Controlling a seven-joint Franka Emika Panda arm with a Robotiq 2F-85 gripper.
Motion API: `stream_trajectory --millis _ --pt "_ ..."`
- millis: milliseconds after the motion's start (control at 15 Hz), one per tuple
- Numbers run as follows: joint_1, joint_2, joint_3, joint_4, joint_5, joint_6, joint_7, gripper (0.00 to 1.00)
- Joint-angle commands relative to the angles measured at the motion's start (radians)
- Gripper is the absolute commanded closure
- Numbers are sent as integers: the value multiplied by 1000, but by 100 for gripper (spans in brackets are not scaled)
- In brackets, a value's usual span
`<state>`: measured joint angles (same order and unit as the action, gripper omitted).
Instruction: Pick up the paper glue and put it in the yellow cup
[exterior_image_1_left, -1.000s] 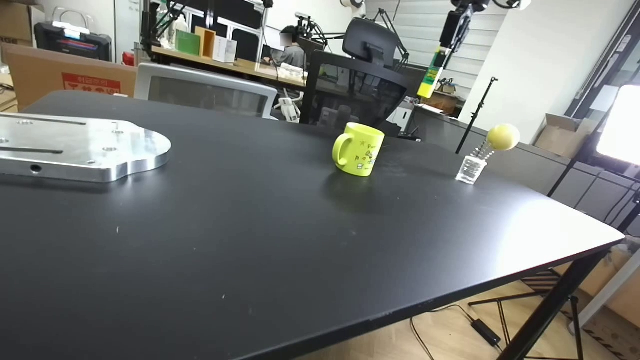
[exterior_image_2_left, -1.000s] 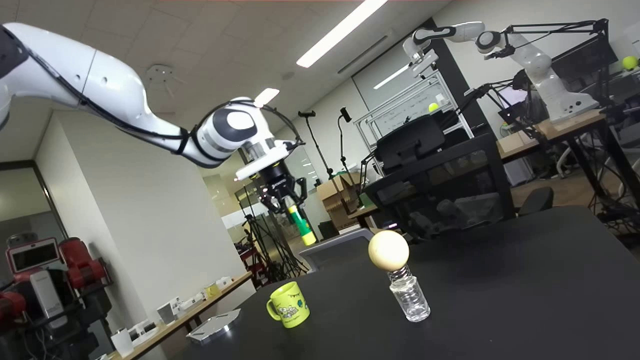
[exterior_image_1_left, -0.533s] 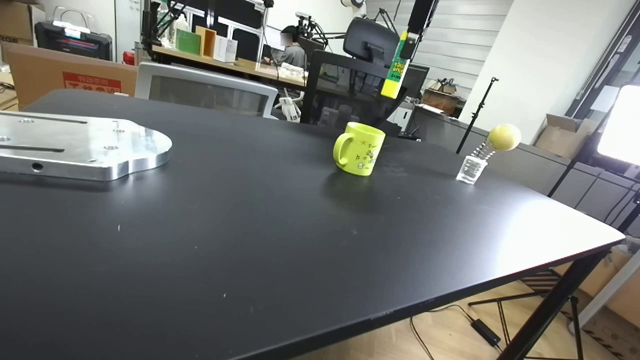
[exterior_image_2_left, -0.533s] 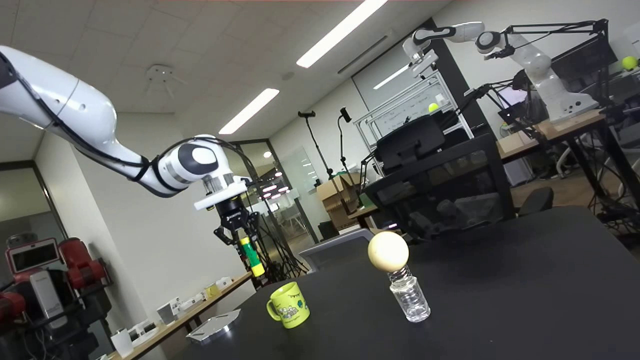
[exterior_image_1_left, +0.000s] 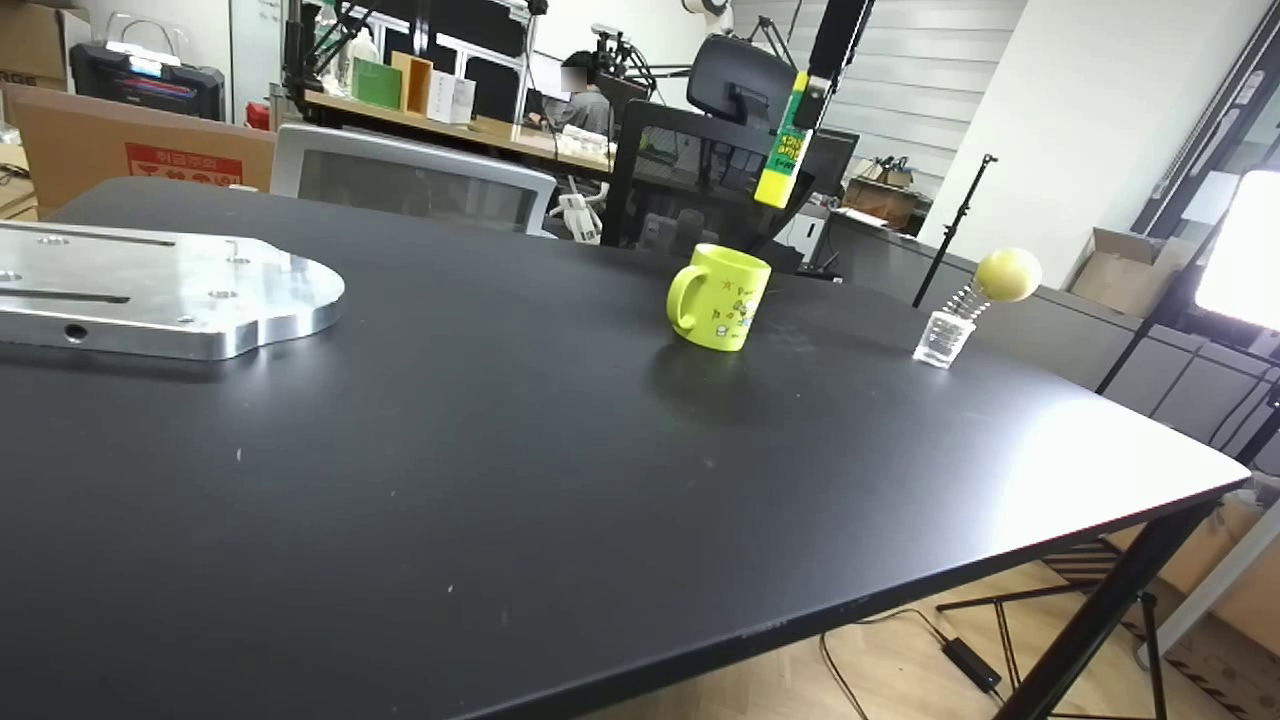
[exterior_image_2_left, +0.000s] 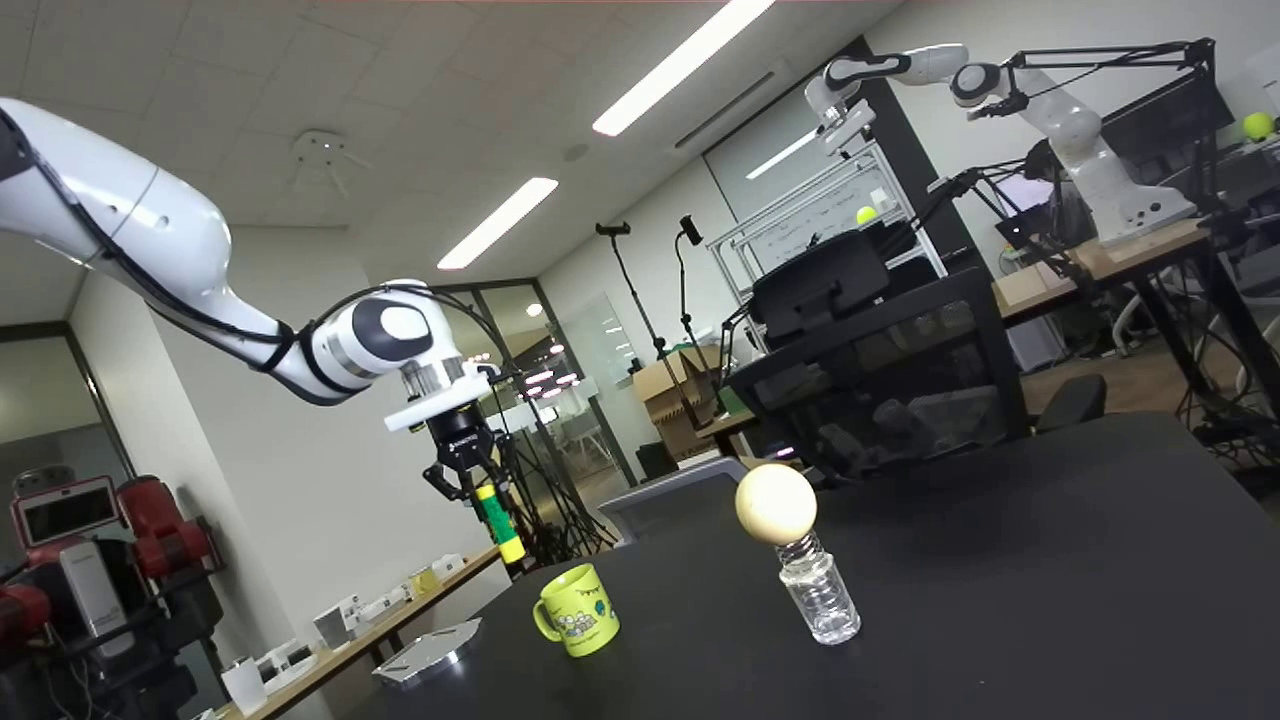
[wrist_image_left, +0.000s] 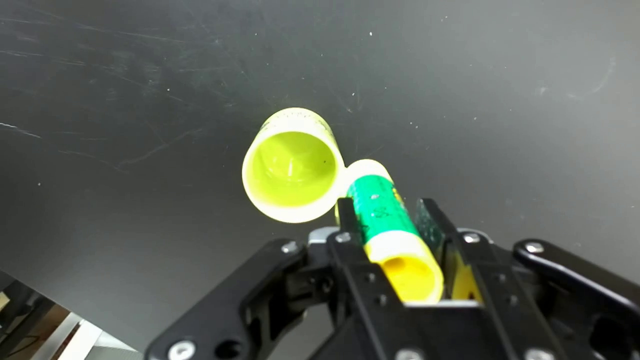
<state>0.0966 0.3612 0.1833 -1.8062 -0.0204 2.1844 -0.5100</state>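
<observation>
Fingers (wrist_image_left: 431, 222) grip the paper glue (wrist_image_left: 382, 212); centre it over the yellow cup (exterior_image_1_left: 722, 305), near an edge of the table (exterior_image_1_left: 480, 450), before lowering.

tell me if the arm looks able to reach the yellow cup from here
Likely yes: the gripper, holding the paper glue, hangs higher than the upright, open yellow cup, with nothing visible between them.

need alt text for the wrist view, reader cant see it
A black pincer grips a green glue stick, its far end appearing beside, not over, the opening of a yellow-green mug. Seen from above, the mug stands on a scratched black table.
</observation>
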Motion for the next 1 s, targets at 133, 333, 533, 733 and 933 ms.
stream_trajectory --millis 133,333,533,733,933 --pt "-2 68 -22 58 -57 12 8 91" --pt "-5 111 -35 68 -91 41 9 91" --pt "-14 158 -33 78 -93 67 -4 91" --pt "-17 180 -29 85 -92 110 -7 91" --pt "-15 197 -30 84 -99 146 -6 91"
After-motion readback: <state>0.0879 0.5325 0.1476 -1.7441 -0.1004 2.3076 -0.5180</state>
